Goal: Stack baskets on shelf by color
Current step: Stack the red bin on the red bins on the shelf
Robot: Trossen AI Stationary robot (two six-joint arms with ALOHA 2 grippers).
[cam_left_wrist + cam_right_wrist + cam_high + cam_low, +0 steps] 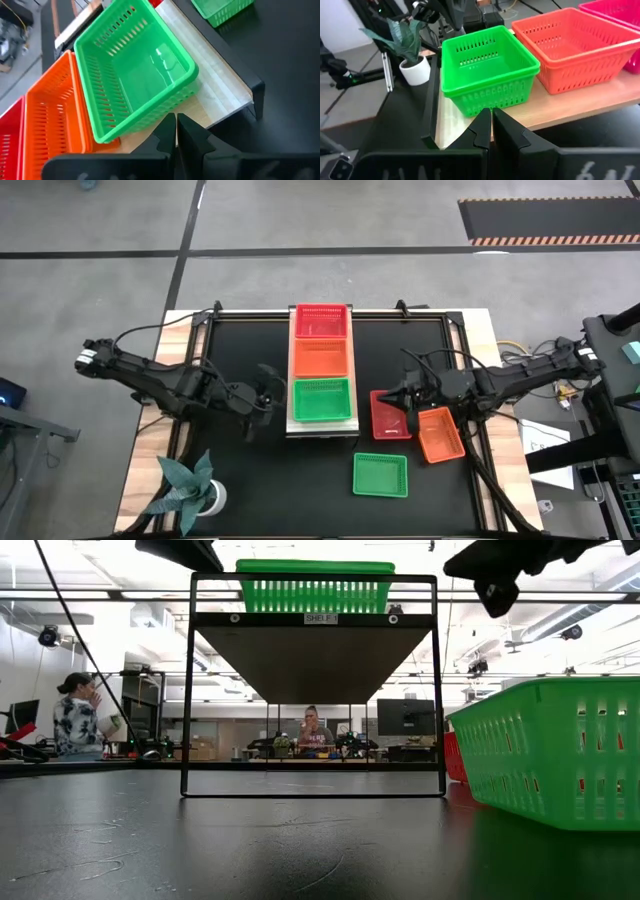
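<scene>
Baskets: three sit in a row on the shelf [322, 427], a light-wood board at table centre, raised on a black frame. Left to right in the high view: potted plant [190, 488] at the table's near-left corner. Left gripper [268, 393] hovers just beside the shelf's left edge, near the green end, fingers pressed together w/ nothing between them; the left wrist view shows the closed fingertips [176, 131] over the board's corner. On the shelf, far to near: crimson-pink basket [321, 320], orange-red basket [321, 358], green basket [322, 400], each touching the next. Whether any of these is more than one basket deep can't be told. Off the shelf, on the black tabletop [240, 480]: a loose green basket [381, 474] near the front, right of the shelf's near end; a loose crimson-pink basket [388, 416] just right of the shelf; a loose orange-red basket [440, 434] touching it on the right, tilted askew. Right gripper [392, 395] is above the loose crimson-pink basket's far edge, pointed toward the shelf, fingers closed tight, empty. Low view: a person sits at a desk far left in the room behind, another at centre.
</scene>
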